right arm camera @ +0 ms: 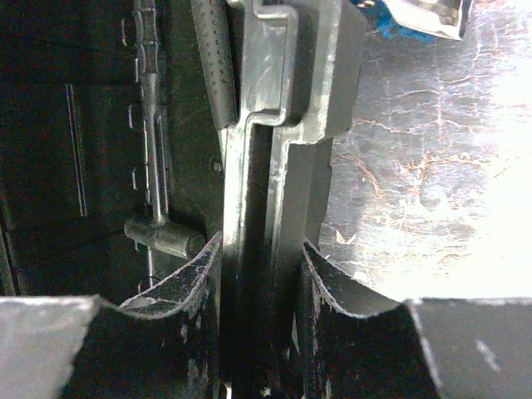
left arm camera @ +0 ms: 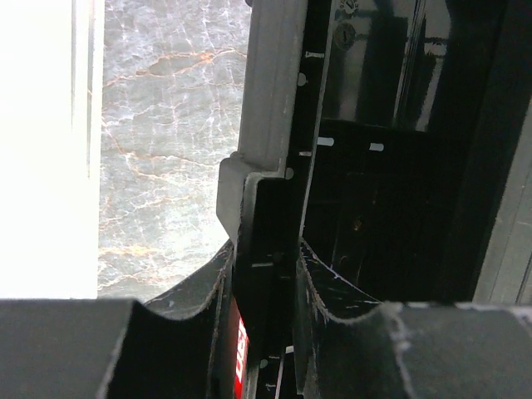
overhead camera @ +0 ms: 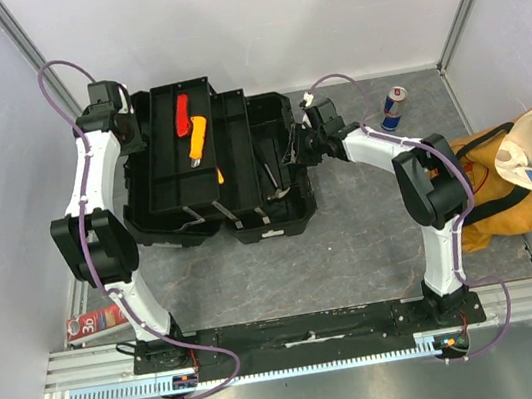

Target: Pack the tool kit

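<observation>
Toolbox (overhead camera: 284, 219) update: it's sitting open in the upper middle of the top view, and both arms have hold of it. The left gripper (left arm camera: 266, 278) has its jaws squeezed onto the box's wall at the upper left. The right gripper (right arm camera: 262, 270) is pinched onto the rim at the box's right side, pads pressed against both faces.

Our worries from here:

- Both grips are on thin plastic edges. If one arm pulls or lifts ahead of the other, we reckon the box twists and a pad slides off the rim.
- The tray (overhead camera: 171, 189) sits up on the left half of the box with a red-handled tool (overhead camera: 181, 112) and a yellow-handled tool (overhead camera: 198, 137) lying loose in it. Any tilt and those probably skate off onto the table (overhead camera: 354, 246).
- Just inside the right wall there's a hammer. If that shifts it could jam under whatever gets closed over it.
- The drink can (overhead camera: 394, 105) stands close behind the right arm, so a wide elbow swing could knock it over. The fabric bag (overhead camera: 518, 190) at the right edge is right by that elbow, so same worry there.
</observation>
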